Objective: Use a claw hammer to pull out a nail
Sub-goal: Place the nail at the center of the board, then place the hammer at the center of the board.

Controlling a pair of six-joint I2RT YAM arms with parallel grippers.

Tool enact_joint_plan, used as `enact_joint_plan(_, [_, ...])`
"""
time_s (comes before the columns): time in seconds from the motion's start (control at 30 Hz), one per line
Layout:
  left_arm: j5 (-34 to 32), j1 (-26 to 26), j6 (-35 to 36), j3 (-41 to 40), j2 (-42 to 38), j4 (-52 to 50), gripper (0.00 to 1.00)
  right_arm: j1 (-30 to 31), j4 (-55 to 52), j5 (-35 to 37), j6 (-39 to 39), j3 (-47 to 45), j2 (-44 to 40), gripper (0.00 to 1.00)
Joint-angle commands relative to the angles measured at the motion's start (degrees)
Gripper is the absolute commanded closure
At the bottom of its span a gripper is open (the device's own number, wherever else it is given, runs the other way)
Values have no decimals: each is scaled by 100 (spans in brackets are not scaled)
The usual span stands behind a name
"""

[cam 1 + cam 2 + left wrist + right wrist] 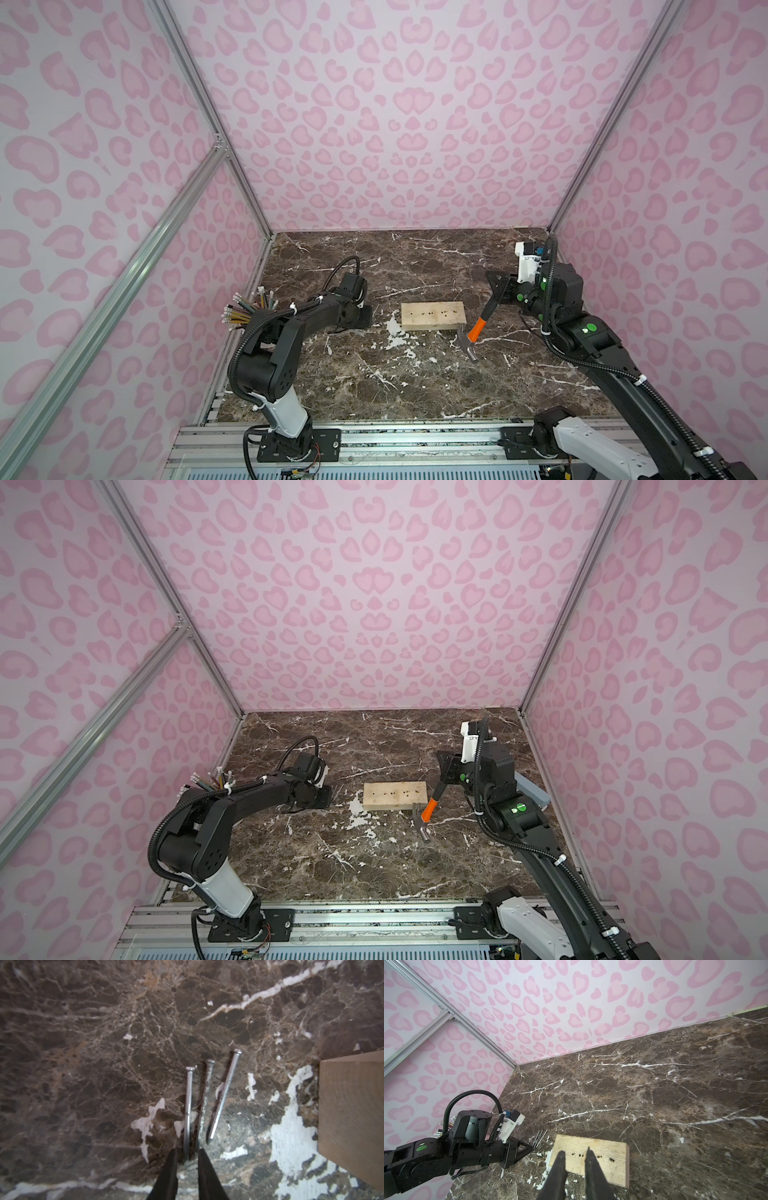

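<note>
Here, steel-headed claw hammer (pixel 478 328) beside pitted wooden block (pixel 432 316).

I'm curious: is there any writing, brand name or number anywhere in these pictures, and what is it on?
No text can be read in any view.
On the pencils, any print is too small to read.
On the claw hammer and the wooden block, no lettering shows.
The green dots on the right arm are plain, without letters.
</note>
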Motion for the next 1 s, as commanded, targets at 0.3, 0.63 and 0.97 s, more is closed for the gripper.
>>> enact_joint_plan(0.3, [9, -12, 51, 175, -1045, 90, 75, -189, 531, 134, 163, -130, -93, 100])
enact_joint_plan(0.63, [853, -693, 25, -9, -1895, 952, 71, -1258, 1765, 241, 501, -778, 0, 100])
enact_joint_plan(0.97, [1041, -1614, -52, -145, -2087, 1580, 70, -1549, 3389, 1428, 1060, -1139, 926, 100])
